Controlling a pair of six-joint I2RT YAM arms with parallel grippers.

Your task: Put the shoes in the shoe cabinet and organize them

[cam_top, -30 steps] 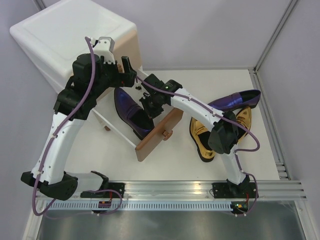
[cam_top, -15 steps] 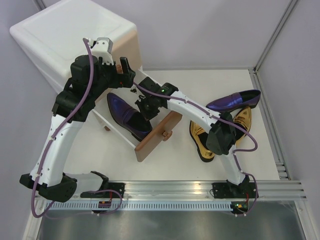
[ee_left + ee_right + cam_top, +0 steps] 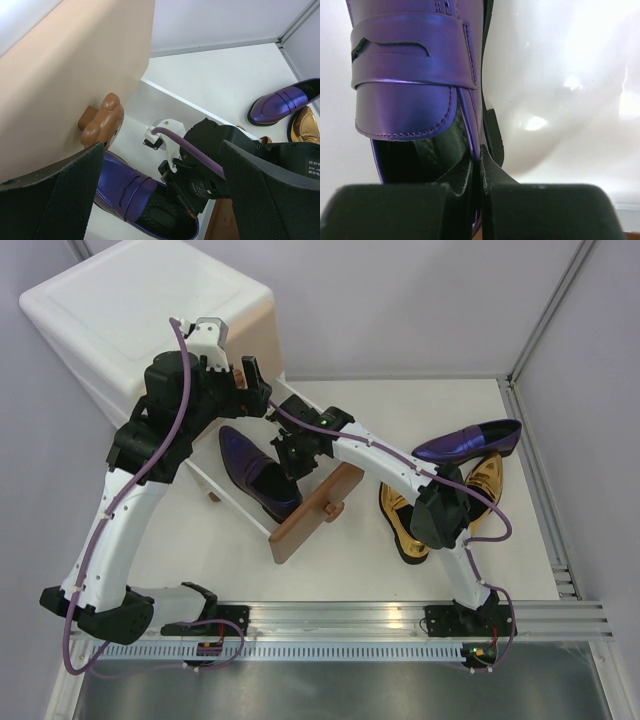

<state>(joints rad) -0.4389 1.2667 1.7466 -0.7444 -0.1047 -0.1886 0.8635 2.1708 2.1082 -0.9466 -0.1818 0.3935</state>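
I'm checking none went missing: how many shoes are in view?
4. One purple shoe lies in the open lower drawer, pinched by the right gripper. The second purple shoe and two gold shoes sit on the table, right.

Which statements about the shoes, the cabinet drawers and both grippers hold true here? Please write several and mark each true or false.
The brown-fronted lower drawer of the white plastic cabinet is pulled open. True.
The right gripper hovers open above the metallic purple loafer in that drawer. False: the right gripper is shut on this loafer's side edge.
The left gripper is fully shut. False: the left gripper is open, holding nothing.
The second purple loafer lies on the table. True.
Both shiny gold loafers are in the drawer. False: the gold loafers lie on the table.
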